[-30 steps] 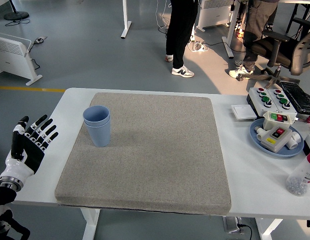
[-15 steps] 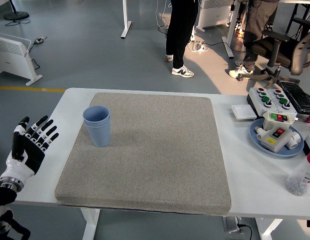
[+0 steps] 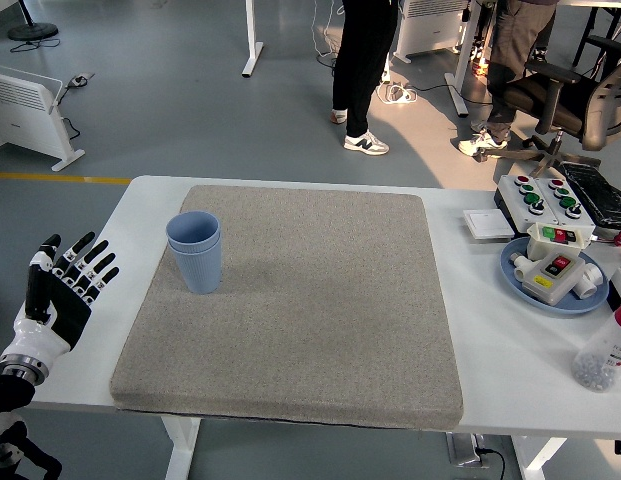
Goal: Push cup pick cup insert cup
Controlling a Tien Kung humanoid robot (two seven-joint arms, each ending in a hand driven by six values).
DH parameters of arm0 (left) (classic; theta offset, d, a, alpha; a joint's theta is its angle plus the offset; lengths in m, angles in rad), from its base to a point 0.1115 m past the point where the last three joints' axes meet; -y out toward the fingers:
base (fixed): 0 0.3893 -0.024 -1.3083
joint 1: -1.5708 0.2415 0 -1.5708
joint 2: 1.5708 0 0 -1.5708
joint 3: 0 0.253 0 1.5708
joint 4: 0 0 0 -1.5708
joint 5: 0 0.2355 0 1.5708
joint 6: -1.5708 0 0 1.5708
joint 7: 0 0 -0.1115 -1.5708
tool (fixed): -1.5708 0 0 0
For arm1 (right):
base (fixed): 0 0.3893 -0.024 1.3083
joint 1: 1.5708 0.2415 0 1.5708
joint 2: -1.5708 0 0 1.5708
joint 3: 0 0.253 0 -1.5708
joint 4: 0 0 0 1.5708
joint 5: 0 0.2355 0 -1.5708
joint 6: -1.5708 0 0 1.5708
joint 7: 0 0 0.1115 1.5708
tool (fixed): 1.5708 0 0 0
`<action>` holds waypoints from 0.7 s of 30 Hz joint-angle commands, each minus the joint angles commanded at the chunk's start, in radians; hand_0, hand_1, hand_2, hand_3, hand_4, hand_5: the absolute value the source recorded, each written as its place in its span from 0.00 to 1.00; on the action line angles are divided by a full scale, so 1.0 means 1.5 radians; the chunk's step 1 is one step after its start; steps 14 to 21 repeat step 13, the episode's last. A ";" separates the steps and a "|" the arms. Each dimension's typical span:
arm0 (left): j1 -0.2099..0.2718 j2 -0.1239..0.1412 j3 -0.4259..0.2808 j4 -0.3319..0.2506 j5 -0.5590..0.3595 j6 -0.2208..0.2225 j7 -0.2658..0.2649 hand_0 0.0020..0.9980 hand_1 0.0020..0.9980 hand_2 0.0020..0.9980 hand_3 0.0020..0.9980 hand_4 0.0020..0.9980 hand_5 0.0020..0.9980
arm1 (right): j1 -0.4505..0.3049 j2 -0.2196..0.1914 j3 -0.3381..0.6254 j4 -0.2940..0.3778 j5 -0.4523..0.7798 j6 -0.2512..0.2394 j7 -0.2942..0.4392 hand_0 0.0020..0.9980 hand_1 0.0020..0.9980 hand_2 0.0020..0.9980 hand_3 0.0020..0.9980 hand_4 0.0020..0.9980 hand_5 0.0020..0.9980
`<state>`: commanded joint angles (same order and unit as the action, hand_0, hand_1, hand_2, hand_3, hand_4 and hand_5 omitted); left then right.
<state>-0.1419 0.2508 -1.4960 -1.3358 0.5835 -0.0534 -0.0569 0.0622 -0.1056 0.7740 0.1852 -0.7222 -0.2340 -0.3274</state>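
Stacked blue cups (image 3: 195, 250): two nested, upright, standing on the grey felt mat (image 3: 310, 310) near the mat's left edge, toward its far-left part. They stand well apart from the left hand (image 3: 60, 295), to the right of it and slightly farther from the table's near edge; bare table and the mat's left border lie between them.

Grey felt mat: covers most of the white table (image 3: 120, 230); its near edge runs along the table's near edge. Right of the cups and toward the near edge, the mat's surface is bare.

Right of the mat: a blue plate (image 3: 520, 285) carrying a white-and-yellow button box (image 3: 552, 268), a control box with red and green buttons (image 3: 540, 195) beyond it, a white pad (image 3: 487, 223), and a clear bottle (image 3: 605, 352) at the table's right edge.

Left hand: raised off the table's left edge, palm facing the cups, fingers (image 3: 90, 262) spread apart and extended, holding nothing and touching nothing.

People stand on the floor beyond the table's far side, legs only visible (image 3: 365, 70).
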 joint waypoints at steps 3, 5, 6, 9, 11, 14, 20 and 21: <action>0.000 -0.001 0.002 0.001 -0.001 0.000 0.000 0.89 0.89 0.90 0.90 0.64 1.00 | 0.000 0.000 0.001 0.000 0.000 0.000 0.000 0.53 0.50 0.55 0.55 0.12 0.83; -0.001 -0.001 0.004 0.002 -0.001 0.000 0.000 0.89 0.89 0.90 0.90 0.64 1.00 | 0.000 0.000 0.002 0.000 -0.002 0.000 0.000 0.53 0.50 0.55 0.55 0.12 0.83; -0.001 -0.001 0.006 0.003 -0.001 -0.001 -0.001 0.89 0.89 0.90 0.90 0.64 1.00 | -0.001 0.000 0.003 0.000 -0.003 0.000 0.000 0.53 0.50 0.55 0.55 0.12 0.83; 0.000 -0.001 0.008 0.004 -0.001 -0.002 -0.003 0.89 0.90 0.93 0.92 0.64 1.00 | -0.001 0.001 0.005 0.000 -0.005 0.000 -0.001 0.53 0.50 0.55 0.55 0.12 0.83; 0.000 -0.001 0.011 0.004 -0.001 -0.002 -0.006 0.89 0.90 0.93 0.92 0.64 1.00 | -0.002 0.001 0.006 0.000 -0.007 -0.001 -0.002 0.53 0.50 0.55 0.55 0.12 0.83; 0.001 -0.001 0.012 0.005 -0.001 -0.003 -0.008 0.89 0.90 0.93 0.92 0.64 1.00 | -0.003 0.001 0.008 0.000 -0.011 -0.001 -0.002 0.53 0.50 0.55 0.55 0.12 0.83; 0.001 -0.001 0.012 0.005 -0.001 -0.003 -0.008 0.89 0.90 0.93 0.92 0.64 1.00 | -0.003 0.001 0.008 0.000 -0.011 -0.001 -0.002 0.53 0.50 0.55 0.55 0.12 0.83; 0.001 -0.001 0.012 0.005 -0.001 -0.003 -0.008 0.89 0.90 0.93 0.92 0.64 1.00 | -0.003 0.001 0.008 0.000 -0.011 -0.001 -0.002 0.53 0.50 0.55 0.55 0.12 0.83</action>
